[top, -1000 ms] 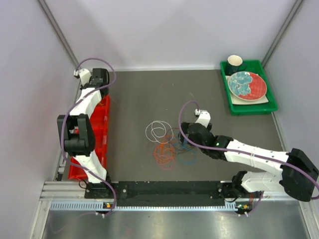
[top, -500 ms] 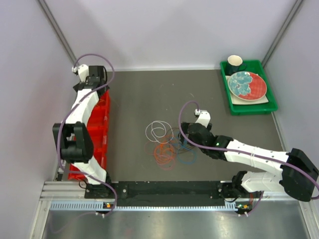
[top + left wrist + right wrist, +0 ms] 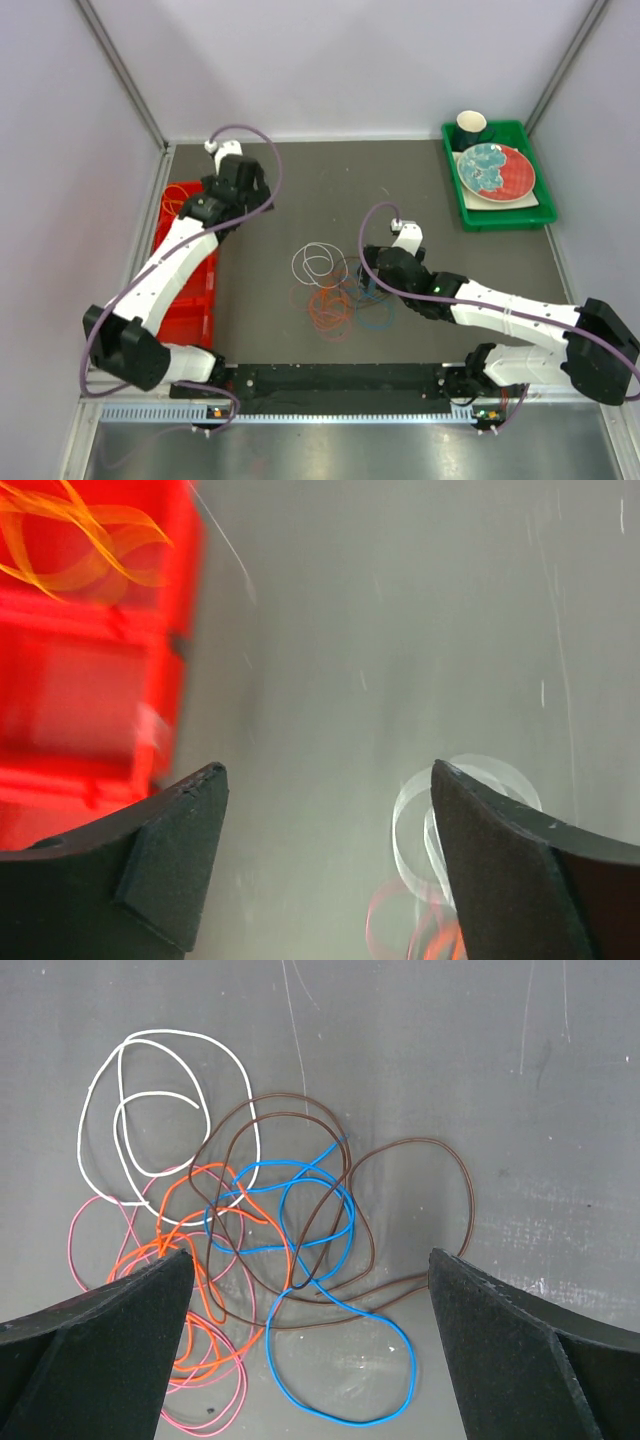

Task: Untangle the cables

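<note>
The cables lie in a tangle (image 3: 338, 292) on the dark table's middle. The right wrist view shows a white loop (image 3: 160, 1110), brown (image 3: 400, 1210), blue (image 3: 330, 1360), orange (image 3: 190, 1260) and pink (image 3: 100, 1250) wires crossing one another. My right gripper (image 3: 310, 1255) hangs open just above them (image 3: 368, 282), holding nothing. An orange-yellow cable (image 3: 80, 540) lies inside the red bin (image 3: 90, 700). My left gripper (image 3: 325, 770) is open and empty over bare table between bin and tangle (image 3: 245, 195). The blurred white loop (image 3: 470, 800) shows by its right finger.
The red bin (image 3: 185, 290) runs along the table's left edge. A green tray (image 3: 497, 215) at the back right holds a red and teal plate (image 3: 495, 170) and a dark cup (image 3: 471, 127). Walls close in the table on three sides.
My left arm has swung from the red bin's far end rightward out over the table, and its jaws have gone from shut to open. The right arm and the tangle have not moved.
</note>
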Tool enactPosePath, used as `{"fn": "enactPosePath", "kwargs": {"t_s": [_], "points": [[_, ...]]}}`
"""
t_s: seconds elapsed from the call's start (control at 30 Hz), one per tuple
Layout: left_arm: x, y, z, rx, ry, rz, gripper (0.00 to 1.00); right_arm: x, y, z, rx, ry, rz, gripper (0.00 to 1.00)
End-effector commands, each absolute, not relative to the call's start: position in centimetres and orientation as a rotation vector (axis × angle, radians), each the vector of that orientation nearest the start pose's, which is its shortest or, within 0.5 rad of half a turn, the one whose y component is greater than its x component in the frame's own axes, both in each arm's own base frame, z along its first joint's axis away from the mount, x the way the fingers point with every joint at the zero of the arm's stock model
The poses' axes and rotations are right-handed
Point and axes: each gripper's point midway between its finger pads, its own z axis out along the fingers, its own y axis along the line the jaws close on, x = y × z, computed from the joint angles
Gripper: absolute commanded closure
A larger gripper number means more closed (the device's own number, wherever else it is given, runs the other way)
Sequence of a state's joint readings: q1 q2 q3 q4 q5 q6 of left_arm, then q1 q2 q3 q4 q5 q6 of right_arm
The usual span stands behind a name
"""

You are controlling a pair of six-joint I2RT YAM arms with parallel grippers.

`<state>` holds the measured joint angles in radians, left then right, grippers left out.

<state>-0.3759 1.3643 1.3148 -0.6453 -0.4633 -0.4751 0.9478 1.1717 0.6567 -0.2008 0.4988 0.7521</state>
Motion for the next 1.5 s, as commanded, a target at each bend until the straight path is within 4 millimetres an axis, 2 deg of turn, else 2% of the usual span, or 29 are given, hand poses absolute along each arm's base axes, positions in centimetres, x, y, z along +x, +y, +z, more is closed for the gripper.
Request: {"fn": "enactPosePath", "kwargs": {"t_s": [0.0, 0.07, 0.13, 0.17, 0.23, 0.27, 0.33, 0.37, 0.53, 0.83, 0.97, 1.23, 1.37, 1.47], "points": [[32.1, -11.7, 21.4, -0.17, 2.272, -0.117, 0.15, 24.2, 23.3, 13.0, 0.075, 2.151, 0.445, 0.01], [30.0, -13.3, 19.6, -0.105, 2.329, -0.164, 0.19, 24.2, 23.3, 13.0, 0.078, 2.149, 0.445, 0.01], [28.3, -13.9, 18.8, -0.088, 2.362, -0.197, 0.21, 24.2, 23.3, 13.1, 0.08, 2.148, 0.447, 0.01], [26.8, -14.8, 17.2, -0.073, 2.41, -0.238, 0.26, 24.2, 23.3, 13.1, 0.081, 2.149, 0.446, 0.01], [25.6, -15.8, 16.6, -0.062, 2.416, -0.315, 0.29, 24.2, 23.2, 13.0, 0.086, 2.152, 0.444, 0.01], [24.2, -16.2, 15.2, -0.051, 2.443, -0.343, 0.3, 24.2, 23.2, 13.0, 0.088, 2.153, 0.442, 0.01], [23.0, -17.8, 14.3, -0.01, 2.452, -0.42, 0.31, 24.1, 23.2, 13.0, 0.09, 2.155, 0.441, 0.01], [22.1, -17.8, 13.0, -0.013, 2.473, -0.427, 0.32, 24.1, 23.2, 12.9, 0.088, 2.158, 0.442, 0.01], [20.0, -20.5, 10.8, 0.038, 2.507, -0.544, 0.37, 24.1, 23.2, 12.9, 0.089, 2.161, 0.443, 0.01], [19.1, -24.1, 7.2, -0.021, 2.536, -0.608, 0.45, 24.0, 23.1, 12.7, 0.092, 2.169, 0.44, 0.01], [19.6, -23.8, 5.7, -0.039, 2.555, -0.519, 0.51, 24.0, 23.1, 12.6, 0.092, 2.17, 0.439, 0.01], [20.8, -22.5, 5.4, -0.076, 2.522, -0.395, 0.56, 24.0, 23.2, 12.6, 0.088, 2.172, 0.44, 0.01], [21.5, -19.6, 5.2, -0.127, 2.513, -0.174, 0.56, 24.0, 23.3, 12.7, 0.087, 2.171, 0.442, 0.01], [22.0, -18.6, 5.4, -0.121, 2.502, -0.081, 0.55, 24.0, 23.2, 12.6, 0.086, 2.172, 0.441, 0.01]]}}
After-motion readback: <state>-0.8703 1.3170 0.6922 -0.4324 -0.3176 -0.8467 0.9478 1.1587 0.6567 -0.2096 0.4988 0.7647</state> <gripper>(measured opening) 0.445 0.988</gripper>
